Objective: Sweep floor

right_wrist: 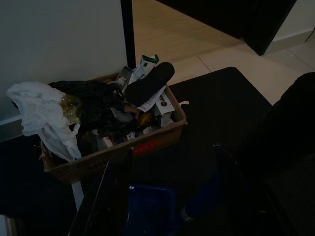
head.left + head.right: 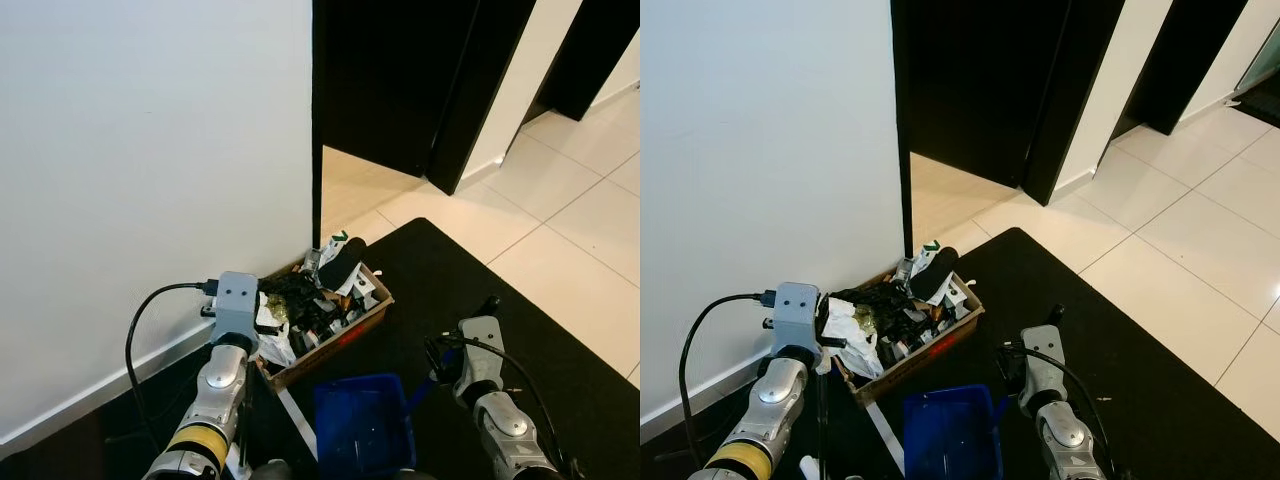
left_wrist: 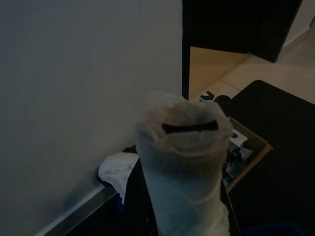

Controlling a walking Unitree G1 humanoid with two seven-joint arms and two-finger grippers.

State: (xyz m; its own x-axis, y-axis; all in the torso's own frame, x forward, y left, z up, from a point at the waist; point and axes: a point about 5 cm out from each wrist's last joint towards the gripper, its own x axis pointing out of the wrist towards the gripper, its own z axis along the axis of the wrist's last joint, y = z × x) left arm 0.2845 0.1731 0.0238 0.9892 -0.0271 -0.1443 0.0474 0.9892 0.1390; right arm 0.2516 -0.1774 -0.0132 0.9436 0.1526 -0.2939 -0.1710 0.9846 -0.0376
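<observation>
A blue dustpan [image 2: 362, 420] hangs low over the black rug [image 2: 470, 290], just in front of a cardboard box [image 2: 335, 335] heaped with rubbish. Its blue handle [image 1: 199, 204] runs back between the dark fingers of my right gripper [image 1: 172, 187], which is open. My left gripper [image 3: 184, 206] is shut on a white-wrapped broom handle [image 3: 183, 157], whose end points at the wrist camera. A white strip on the floor slants down beside the dustpan. The left wrist [image 2: 237, 300] stands next to the box, close to the white wall [image 2: 150, 150].
The box holds a white bag [image 1: 42, 108], black scraps and small cartons. A dark doorway [image 2: 390, 80] opens beyond the wall's corner. Pale floor tiles [image 2: 570, 220] lie to the right of the rug.
</observation>
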